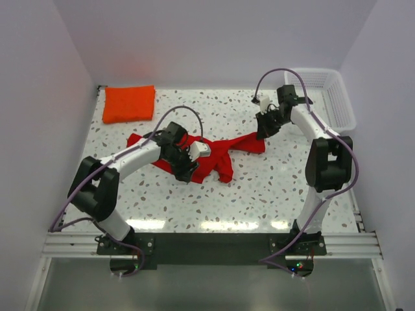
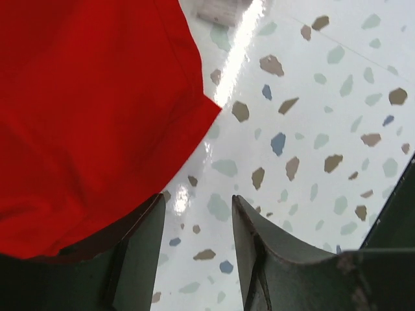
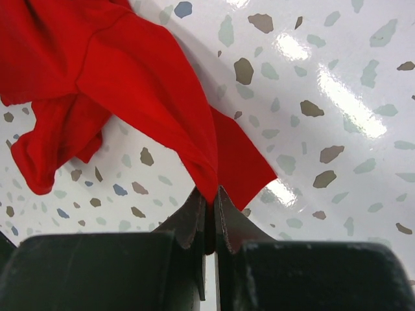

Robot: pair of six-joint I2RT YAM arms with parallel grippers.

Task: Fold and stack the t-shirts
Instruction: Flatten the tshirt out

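Your right gripper (image 3: 211, 197) pinches red t-shirt (image 3: 130, 71) edge mid-table; left gripper (image 2: 198, 201) fingers apart, empty, beside cloth. Table (image 1: 259, 188): open room along near edge. White basket (image 1: 340, 103) far right corner, behind right arm (image 1: 327, 162). Orange t-shirt (image 1: 129, 103) folded, far left corner.

Looks like a robotics lab, arranged as a closed test cell. Boxed in on three sides by plain white walls (image 1: 214, 39). Floored with a glossy, terrazzo-speckled bench (image 1: 272, 188) catching bright glare from above. Fitted with a left arm (image 1: 133, 157) and a right arm (image 1: 311, 126), both bolted to a metal rail (image 1: 68, 245) at the near edge (purple cables (image 1: 280, 69) looping loose along each). Stocked sparely: a red shirt (image 1: 224, 165), a folded orange shirt (image 1: 128, 103), a white lattice basket (image 1: 343, 107) in the far right corner.
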